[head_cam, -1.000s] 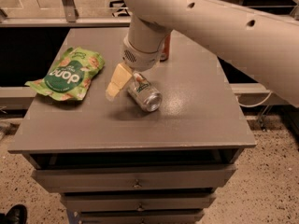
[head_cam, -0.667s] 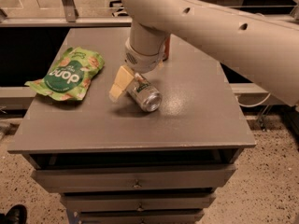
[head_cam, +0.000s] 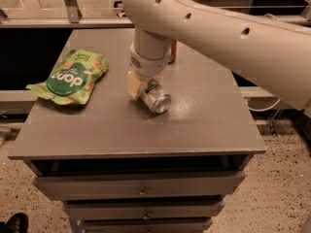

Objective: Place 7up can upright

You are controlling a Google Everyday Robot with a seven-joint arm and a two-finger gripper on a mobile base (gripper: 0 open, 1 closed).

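The 7up can (head_cam: pixel 157 100) lies on its side near the middle of the grey tabletop (head_cam: pixel 204 115), its shiny metal end facing front right. My gripper (head_cam: pixel 146 92) comes down from the big white arm and straddles the can's rear end. One cream finger (head_cam: pixel 132 85) presses against the can's left side; the other finger is hidden behind the can. The gripper is still closing on the can, which still rests on the table.
A green snack bag (head_cam: pixel 68 76) lies flat at the table's left. An orange-red can (head_cam: pixel 173 51) stands behind the arm, mostly hidden. The table is a drawer cabinet with edges close on all sides; the floor shows at right.
The cream finger, spread out to the left of the can before, has closed in against it. The wrist has shifted slightly right. The can has stayed lying in place.
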